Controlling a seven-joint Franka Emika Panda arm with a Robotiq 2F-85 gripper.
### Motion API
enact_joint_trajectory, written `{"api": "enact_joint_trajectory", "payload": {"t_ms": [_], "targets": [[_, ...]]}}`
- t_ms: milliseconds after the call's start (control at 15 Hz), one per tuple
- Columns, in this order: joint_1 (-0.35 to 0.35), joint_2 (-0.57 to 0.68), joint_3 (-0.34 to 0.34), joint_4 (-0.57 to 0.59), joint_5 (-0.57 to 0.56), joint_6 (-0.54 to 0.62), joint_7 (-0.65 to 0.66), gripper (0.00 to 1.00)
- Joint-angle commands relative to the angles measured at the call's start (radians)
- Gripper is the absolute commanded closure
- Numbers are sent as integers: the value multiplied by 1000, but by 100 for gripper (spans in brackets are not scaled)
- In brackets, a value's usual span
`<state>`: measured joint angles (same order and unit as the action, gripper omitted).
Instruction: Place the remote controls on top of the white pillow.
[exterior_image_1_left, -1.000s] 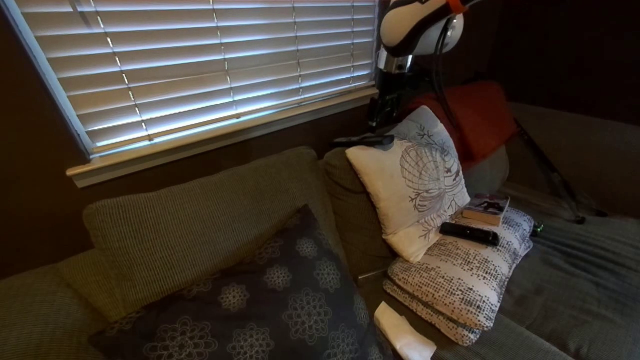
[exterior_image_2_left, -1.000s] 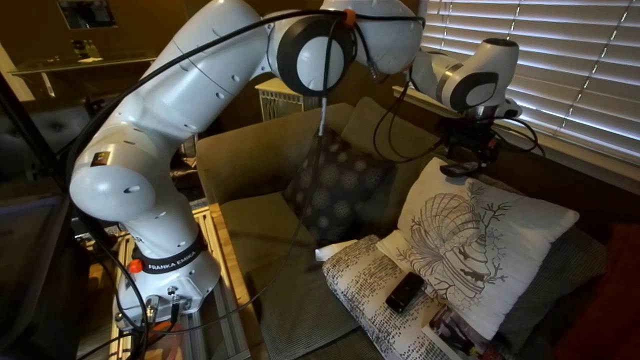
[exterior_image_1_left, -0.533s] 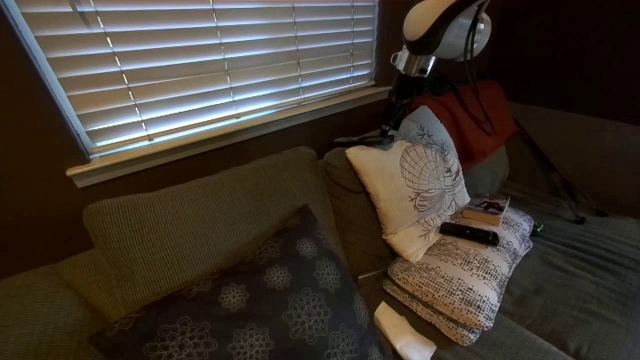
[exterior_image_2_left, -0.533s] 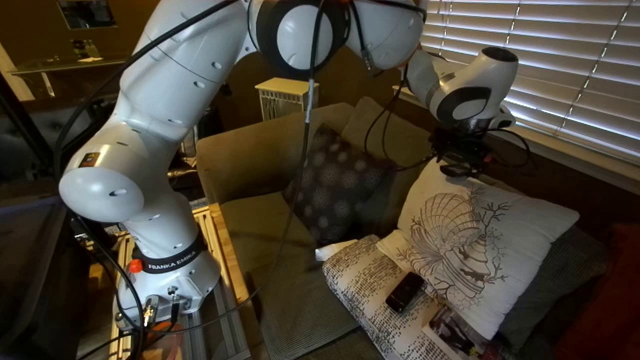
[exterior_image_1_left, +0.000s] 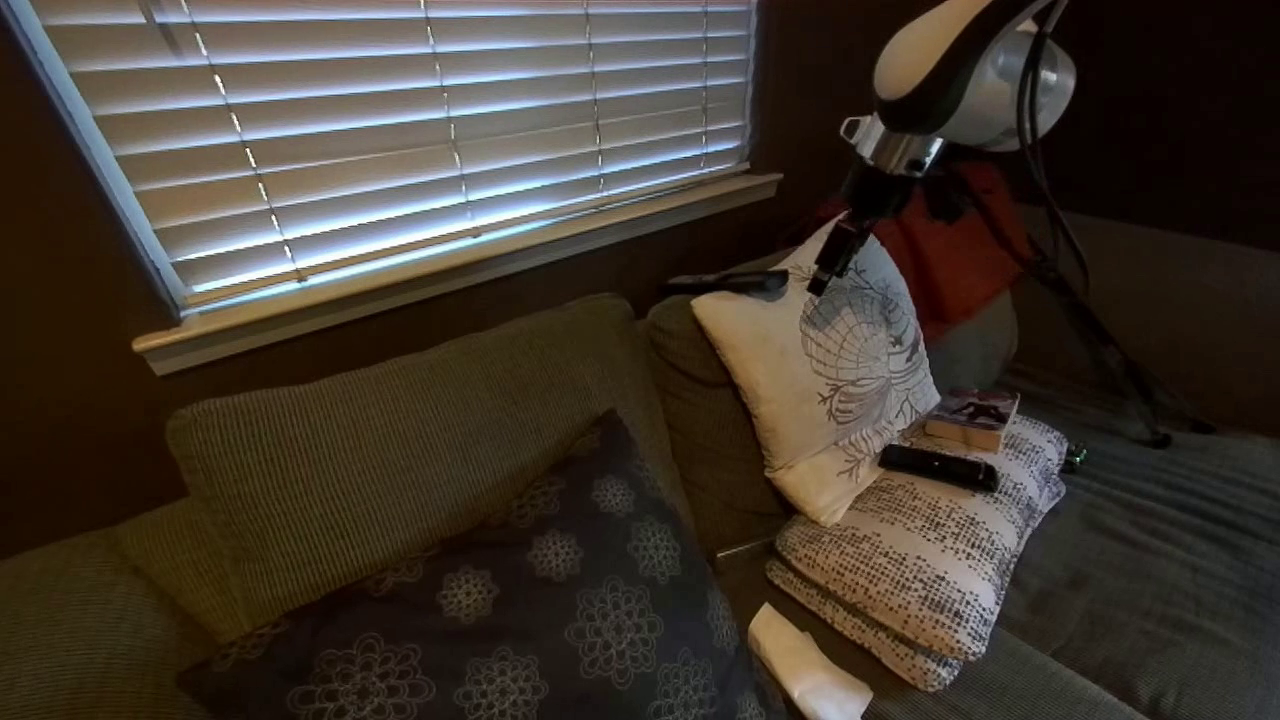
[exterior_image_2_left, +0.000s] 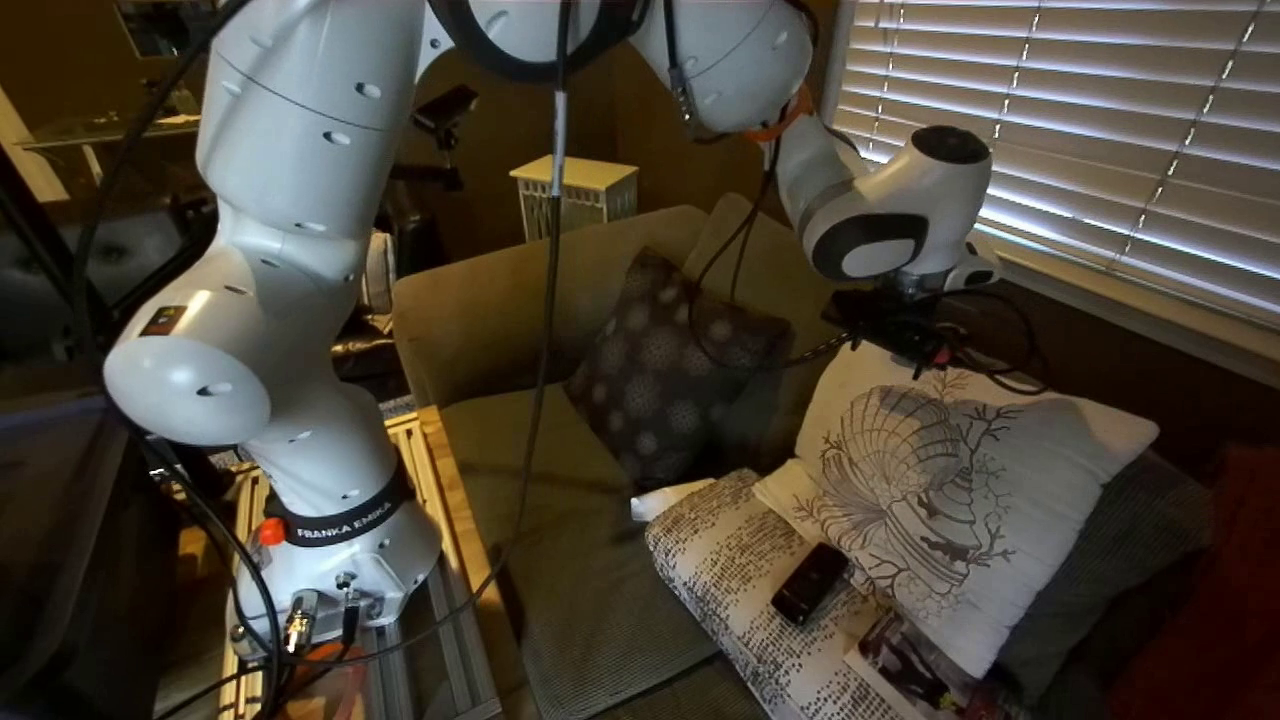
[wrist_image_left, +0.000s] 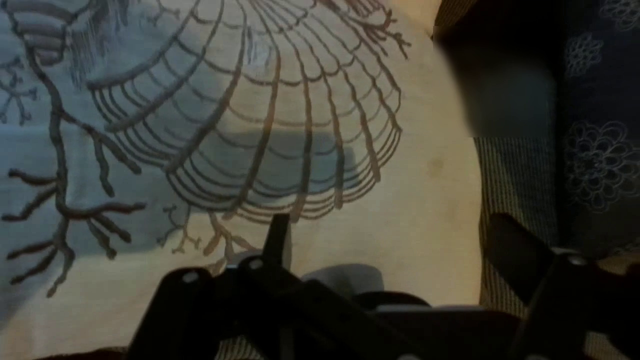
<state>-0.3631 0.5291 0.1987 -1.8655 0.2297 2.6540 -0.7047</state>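
Note:
The white pillow (exterior_image_1_left: 780, 380) with its shell print leans against the sofa back. One black remote control (exterior_image_1_left: 728, 282) rests across its top corner, sticking out past the edge. In an exterior view (exterior_image_2_left: 915, 365) the gripper hides that remote. A second remote control (exterior_image_2_left: 808, 585) lies on a speckled cushion at the pillow's foot. My gripper (exterior_image_1_left: 820, 285) hovers before the pillow's upper face, right of the upper remote and apart from it. In the wrist view the gripper (wrist_image_left: 395, 235) has its fingers spread wide, with mostly pillow fabric seen between them.
A book (exterior_image_1_left: 972, 418) lies by the lower remote on the stacked speckled cushions (exterior_image_1_left: 900, 560). A dark floral cushion (exterior_image_1_left: 610, 560) and a white cloth (exterior_image_1_left: 808, 665) are on the sofa. The window sill (exterior_image_1_left: 460, 255) runs behind the sofa back; a red cloth (exterior_image_1_left: 975, 240) hangs beyond the pillow.
From the pillow's top corner, my gripper has moved away and tilted, now over the shell print. The upper remote stays where it was. The jaws stayed open.

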Motion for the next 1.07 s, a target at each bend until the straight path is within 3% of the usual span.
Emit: {"api": "enact_joint_trajectory", "payload": {"t_ms": [0, 467, 733, 1000], "targets": [[-38, -143, 20, -248, 86, 120, -53, 0], [-91, -314, 18, -625, 159, 307, -55, 0], [-108, -308, -22, -660, 112, 292, -35, 0], [-74, -269, -103, -597, 21, 214, 17, 0]]}}
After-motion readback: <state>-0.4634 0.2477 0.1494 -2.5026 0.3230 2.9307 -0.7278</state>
